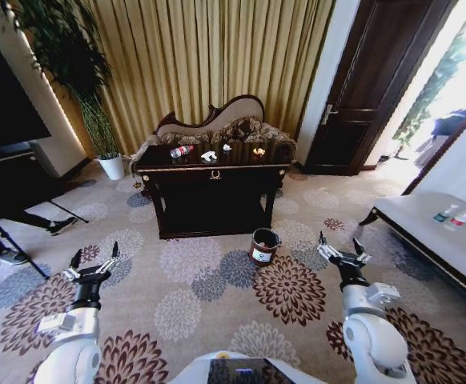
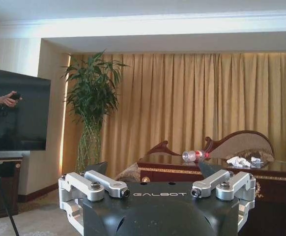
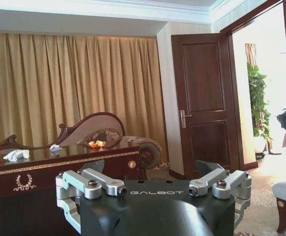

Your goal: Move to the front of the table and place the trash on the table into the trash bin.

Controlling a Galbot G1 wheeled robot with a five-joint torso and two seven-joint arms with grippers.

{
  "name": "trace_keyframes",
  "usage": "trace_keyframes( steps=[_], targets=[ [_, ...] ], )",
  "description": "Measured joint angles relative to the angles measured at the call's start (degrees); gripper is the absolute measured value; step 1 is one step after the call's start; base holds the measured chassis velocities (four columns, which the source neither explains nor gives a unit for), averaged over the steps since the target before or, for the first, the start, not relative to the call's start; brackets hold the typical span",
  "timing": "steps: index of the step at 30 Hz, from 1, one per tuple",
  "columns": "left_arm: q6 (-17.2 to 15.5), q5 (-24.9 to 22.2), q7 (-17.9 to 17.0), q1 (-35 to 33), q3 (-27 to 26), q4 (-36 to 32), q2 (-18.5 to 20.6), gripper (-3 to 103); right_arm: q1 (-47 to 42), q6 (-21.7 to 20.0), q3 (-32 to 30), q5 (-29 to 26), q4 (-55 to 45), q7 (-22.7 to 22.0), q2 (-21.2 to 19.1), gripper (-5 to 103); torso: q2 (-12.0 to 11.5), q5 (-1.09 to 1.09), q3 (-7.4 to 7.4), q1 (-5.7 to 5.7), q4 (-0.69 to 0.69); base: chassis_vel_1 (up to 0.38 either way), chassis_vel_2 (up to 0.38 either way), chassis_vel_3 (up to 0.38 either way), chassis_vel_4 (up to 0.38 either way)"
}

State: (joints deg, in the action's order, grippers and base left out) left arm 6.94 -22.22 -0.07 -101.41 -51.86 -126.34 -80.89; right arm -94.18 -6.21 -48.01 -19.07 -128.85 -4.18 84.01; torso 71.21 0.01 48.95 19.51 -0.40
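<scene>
Both end effectors, left [image 1: 94, 262] and right [image 1: 343, 250], spread open, empty, a little above desk height; bottle [image 1: 182, 151], paper scraps [image 1: 209, 156], orange scrap [image 1: 259, 151] on desk [image 1: 217, 173] ahead; trash bin [image 1: 263, 246] by its right leg; risk: driving in clips bin, tips it; plant pot [image 1: 112, 166] far left

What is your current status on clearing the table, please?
Left gripper and right gripper open, empty, held a little above table height. Clear red-labelled plastic bottle and crumpled white paper scraps on dark glossy wooden table. Reddish-brown round bin on carpet in front; path open.

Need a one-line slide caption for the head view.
Robot faces the table holding trash, bin on carpet, both grippers open, empty.
</scene>
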Motion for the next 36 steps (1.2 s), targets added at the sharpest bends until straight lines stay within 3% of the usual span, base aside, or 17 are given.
trace_keyframes(
  steps=[5,8,9,13,22,36],
  targets=[
    [-0.11,-0.78,1.43,-0.55,-0.61,-0.09,-0.16,100,-0.06,0.72,0.35,-0.33,-0.09,0.73,0.18,100,0.0,0.0,0.0,0.0,0.0,0.0,0.0,0.0,0.0],
    [0.0,-4.18,3.49,-0.58,-0.78,0.15,0.51,100,-0.11,1.51,0.2,-1.51,-0.09,3.4,-0.41,100,0.0,0.0,0.0,0.0,0.0,0.0,0.0,0.0,0.0],
    [0.09,-5.5,4.05,-0.33,-0.78,0.54,0.98,100,-0.24,1.67,-0.16,-2.06,-0.01,6.4,-0.92,100,0.0,0.0,0.0,0.0,0.0,0.0,0.0,0.0,0.0],
    [0.25,-5.89,5.02,-0.16,-1.0,1.0,1.37,100,-0.71,1.97,0.97,-3.14,0.41,10.97,-1.09,100,0.0,-0.01,0.0,0.0,0.0,0.0,0.0,0.0,0.0],
    [0.84,-4.83,5.67,-0.77,-1.3,1.25,1.29,100,-0.06,2.03,2.59,-0.87,1.76,11.45,-0.41,100,0.0,0.0,0.0,0.0,0.0,0.0,0.0,0.0,0.0],
    [1.32,-4.42,6.35,-0.78,-1.44,1.48,1.42,100,0.59,4.85,2.21,-0.14,3.97,7.68,0.27,100,0.0,0.0,0.0,0.0,-0.01,0.0,0.0,0.0,0.0]
  ],
)
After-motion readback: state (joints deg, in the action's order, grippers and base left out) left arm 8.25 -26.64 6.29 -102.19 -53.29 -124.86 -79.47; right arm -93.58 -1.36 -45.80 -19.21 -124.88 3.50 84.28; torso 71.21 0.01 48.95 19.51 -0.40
